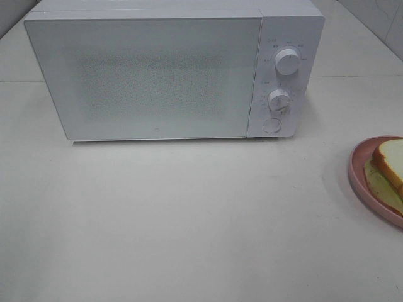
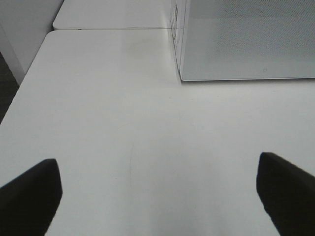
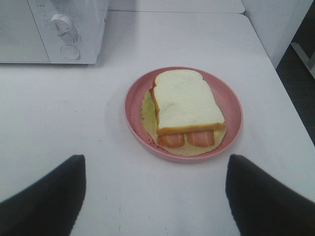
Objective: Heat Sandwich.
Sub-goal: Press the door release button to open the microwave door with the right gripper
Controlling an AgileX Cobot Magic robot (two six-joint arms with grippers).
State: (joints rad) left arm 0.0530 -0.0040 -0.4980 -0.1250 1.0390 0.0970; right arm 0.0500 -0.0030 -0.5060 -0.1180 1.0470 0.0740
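Sandwich [image 3: 187,101] on pink plate [image 3: 233,105] near microwave [image 1: 145,69]

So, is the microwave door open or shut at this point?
Shut. The microwave door lies flush with the control panel, no gap showing; the sandwich sits outside on its plate.

a kitchen-like test bench — white microwave [image 1: 170,72] on a plain white table [image 1: 189,220].

A smooth white matte counter [image 1: 189,220] meets what may be a pale tiled wall [image 1: 384,22] at its far right corner. Dark floor [image 3: 304,98] lies beyond its right edge.
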